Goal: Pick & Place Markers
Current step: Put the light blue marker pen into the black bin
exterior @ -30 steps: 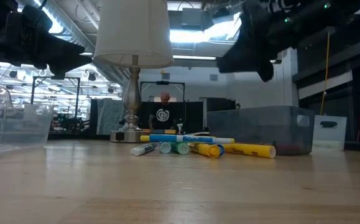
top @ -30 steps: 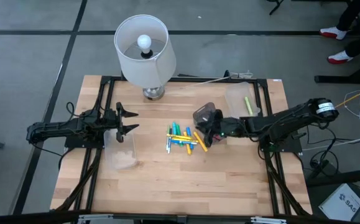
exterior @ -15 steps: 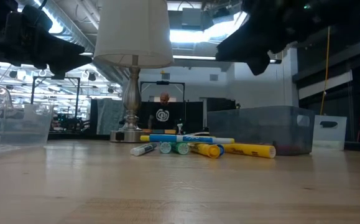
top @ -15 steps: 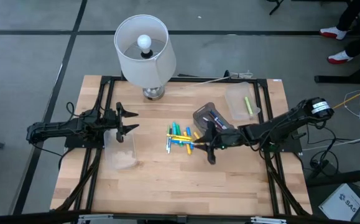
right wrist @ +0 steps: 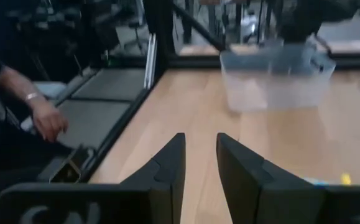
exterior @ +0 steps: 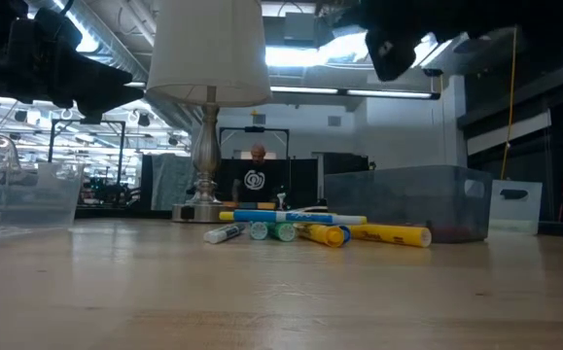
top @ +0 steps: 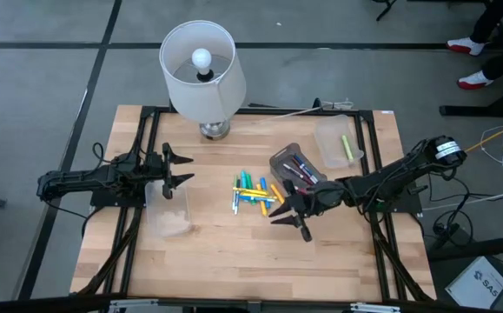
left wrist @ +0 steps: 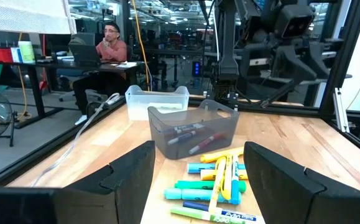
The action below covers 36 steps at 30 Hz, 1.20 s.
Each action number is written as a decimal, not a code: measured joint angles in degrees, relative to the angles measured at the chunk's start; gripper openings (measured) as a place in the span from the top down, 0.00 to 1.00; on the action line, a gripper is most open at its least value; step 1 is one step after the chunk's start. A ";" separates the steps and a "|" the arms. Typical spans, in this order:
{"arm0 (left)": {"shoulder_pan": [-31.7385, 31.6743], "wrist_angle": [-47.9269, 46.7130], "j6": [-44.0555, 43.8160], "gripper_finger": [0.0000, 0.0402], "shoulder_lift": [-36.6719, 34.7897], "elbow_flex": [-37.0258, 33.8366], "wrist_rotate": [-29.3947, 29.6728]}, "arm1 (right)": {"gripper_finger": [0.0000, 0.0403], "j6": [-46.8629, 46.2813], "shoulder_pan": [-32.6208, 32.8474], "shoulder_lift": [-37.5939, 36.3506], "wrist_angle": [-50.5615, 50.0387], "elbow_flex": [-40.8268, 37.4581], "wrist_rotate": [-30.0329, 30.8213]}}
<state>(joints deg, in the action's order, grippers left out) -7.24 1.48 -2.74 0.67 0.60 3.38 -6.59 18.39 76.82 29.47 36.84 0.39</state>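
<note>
1. Your right gripper (top: 291, 211) hangs above the table (top: 225, 261), just beside the near-right edge of the marker pile. Its fingers (right wrist: 167, 165) stand a narrow gap apart with nothing between them — released, not grasping.

2. Your left gripper (top: 178, 169) waits at the left side of the table, over the far end of a clear bin (top: 169, 210). Its fingers (left wrist: 130, 174) are spread wide and hold nothing.

3. The markers (top: 254, 192) lie in a loose heap at the middle of the table — yellow, green and blue ones, crossing and touching each other. In the low view they rest flat on the wood, with a yellow marker (exterior: 390, 234) at the right end of the row.

4. A grey bin (top: 293, 165) stands just beside the heap on its far-right side. Dark and red markers lie inside it.

5. Another clear bin (top: 338, 143) sits farther toward the right rear corner, with 1 yellow-green marker (top: 347, 146) in it.

6. A lamp (top: 199, 69) with a white shade stands at the rear edge of the table, apart from the heap.

7. In the left wrist view a person (left wrist: 105, 50) sits at a desk beyond the table. In the right wrist view a person's hand (right wrist: 46, 121) shows off the table's edge.
</note>
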 joint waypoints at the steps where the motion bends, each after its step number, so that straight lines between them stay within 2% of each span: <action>1: 0.01 -0.02 -0.02 0.40 0.01 -0.01 -0.02 | 0.78 0.12 0.00 0.00 0.94 0.00 0.07; 8: 0.00 0.00 0.00 0.40 0.02 0.00 0.00 | 0.78 2.23 0.02 2.16 1.56 0.02 -0.02; 12: 0.01 -0.02 0.01 0.40 0.00 -0.01 0.00 | 0.78 4.82 -0.87 6.52 1.62 1.47 -0.01; 16: 0.00 -0.01 0.02 0.40 0.01 0.00 0.00 | 0.78 9.01 -2.45 12.11 0.30 6.10 0.37; 20: 0.02 -0.01 0.01 0.40 0.02 0.00 -0.01 | 0.78 13.36 -3.12 17.69 -7.94 12.81 7.16; 25: 0.00 0.00 -0.02 0.40 0.02 0.00 0.00 | 0.78 12.37 -3.40 23.72 -25.01 22.01 15.78; 29: 0.00 -0.02 -0.02 0.40 0.00 0.00 -0.02 | 0.78 11.25 -3.39 27.65 -32.99 27.88 17.73; 36: 0.02 -0.02 0.02 0.40 0.02 -0.02 0.00 | 0.78 11.58 -3.51 31.59 -38.28 32.68 22.43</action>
<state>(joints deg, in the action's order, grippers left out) -7.22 1.45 -2.72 0.69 0.58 3.38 4.99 14.89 108.41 -8.80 69.52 22.82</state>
